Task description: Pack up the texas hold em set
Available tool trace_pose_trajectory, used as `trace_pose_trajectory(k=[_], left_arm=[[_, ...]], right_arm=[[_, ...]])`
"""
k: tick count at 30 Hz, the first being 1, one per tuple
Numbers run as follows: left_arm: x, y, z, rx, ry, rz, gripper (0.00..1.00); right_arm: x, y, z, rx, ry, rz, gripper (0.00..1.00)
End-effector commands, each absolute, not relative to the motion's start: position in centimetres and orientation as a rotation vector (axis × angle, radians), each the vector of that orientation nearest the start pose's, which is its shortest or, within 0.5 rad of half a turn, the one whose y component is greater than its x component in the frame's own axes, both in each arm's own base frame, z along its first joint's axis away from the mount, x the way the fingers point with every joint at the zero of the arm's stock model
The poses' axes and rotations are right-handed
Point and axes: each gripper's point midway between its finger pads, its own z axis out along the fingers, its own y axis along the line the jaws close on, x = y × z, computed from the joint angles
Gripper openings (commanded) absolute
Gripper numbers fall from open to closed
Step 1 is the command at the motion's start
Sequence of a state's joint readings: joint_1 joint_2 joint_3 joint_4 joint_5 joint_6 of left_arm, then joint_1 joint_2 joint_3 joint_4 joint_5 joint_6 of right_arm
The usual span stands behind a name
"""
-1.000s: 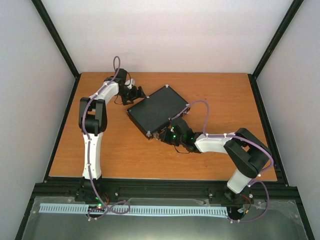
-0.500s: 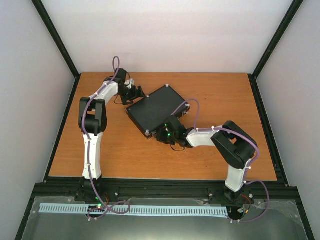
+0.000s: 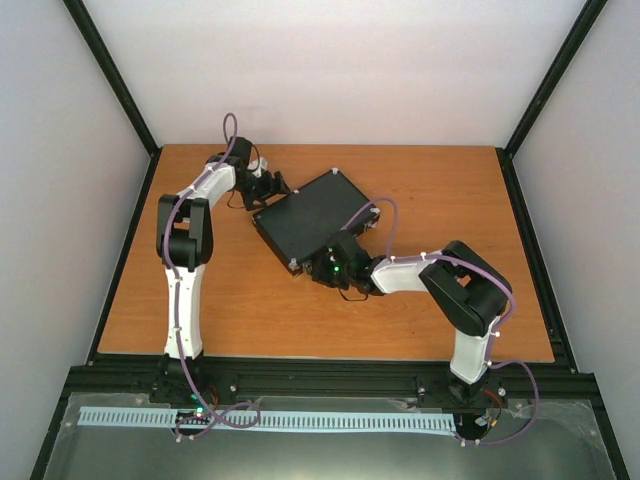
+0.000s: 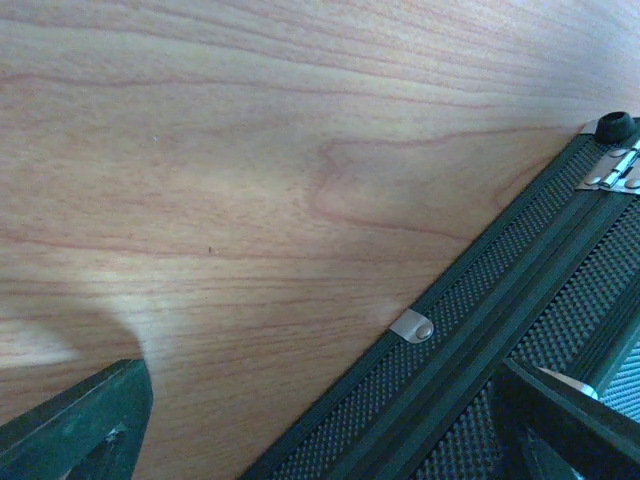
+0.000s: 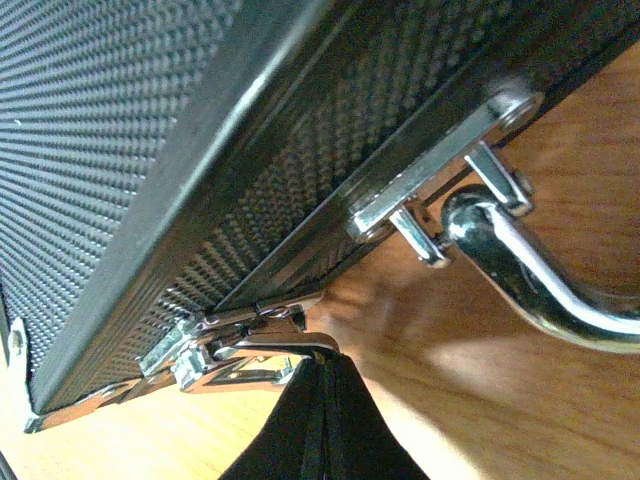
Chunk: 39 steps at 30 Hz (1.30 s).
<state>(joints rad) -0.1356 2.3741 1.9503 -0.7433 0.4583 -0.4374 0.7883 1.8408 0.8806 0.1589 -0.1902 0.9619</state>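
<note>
A case [image 3: 310,215] is skinned in matt black material with a fine, dimpled, woven-looking texture. Smooth dark strips with a dull sheen run along the case's edges. On the case's side is a handle [image 5: 545,285] of polished, mirror-bright metal. Beside it on the same side is a latch [image 5: 235,360] of shiny silver metal. A small hinge [image 4: 615,170] of brushed silver metal sits on another edge. Beneath the case is a table [image 4: 200,150] of smooth, satin-finished wood with warm orange-brown grain.

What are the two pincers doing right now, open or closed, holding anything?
Left pincer: open, holding nothing, at the case edge.
Right pincer: closed, holding nothing, tip at a latch.
</note>
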Motion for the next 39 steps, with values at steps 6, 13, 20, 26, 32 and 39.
trace_pose_trajectory(k=[6,13,20,26,32,39], left_arm=[[48.2,-15.5,-3.4,-0.430,2.985,-0.790,0.95],[46.2,-17.7,-4.9,-0.440,3.018,-0.868,0.95],[47.5,-16.8,-4.3,-0.450,3.007,-0.822,0.95],[50.3,-15.8,-3.0,-0.516,2.949,-0.829,0.96],[52.9,-14.5,-1.2,-0.534,2.897,-0.823,0.97],[54.0,-14.3,-0.5,-0.555,2.867,-0.862,0.97]], right_arm=[[32.1,34.0,0.0,0.225,2.577,0.889,0.03],[32.9,33.7,-0.7,0.273,2.583,0.868,0.03],[31.7,32.6,-0.2,0.185,2.626,0.807,0.03],[30.9,30.9,4.2,0.010,2.585,0.710,0.03],[31.8,25.4,7.7,0.127,2.526,0.554,0.03],[36.8,20.7,9.9,0.236,2.472,0.573,0.03]])
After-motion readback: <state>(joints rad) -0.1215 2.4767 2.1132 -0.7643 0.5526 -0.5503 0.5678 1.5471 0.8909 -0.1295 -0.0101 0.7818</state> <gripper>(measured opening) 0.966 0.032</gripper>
